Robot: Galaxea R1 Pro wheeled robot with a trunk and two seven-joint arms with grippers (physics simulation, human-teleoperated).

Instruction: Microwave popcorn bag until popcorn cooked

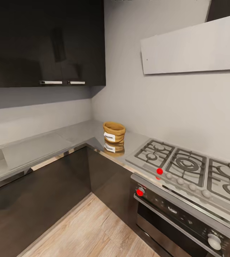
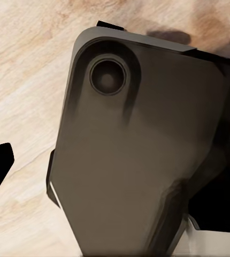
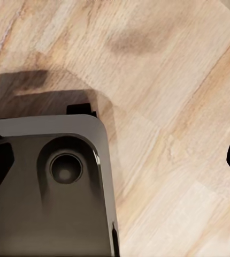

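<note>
The popcorn bag [image 1: 113, 132] stands upright on the counter [image 1: 50, 144] near the corner, beside the gas hob [image 1: 189, 166]. Whether either arm's fingers are released or clenched cannot be told.

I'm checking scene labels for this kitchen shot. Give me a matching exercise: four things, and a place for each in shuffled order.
Things:
1. popcorn bag
2. gas hob
3. white hood
4. dark upper cabinets

Places:
A. on the wall above the hob
B. high above the left run of countertop
C. on the countertop near the corner
D. set into the worktop, over the oven

Pairs: 1-C, 2-D, 3-A, 4-B
</note>
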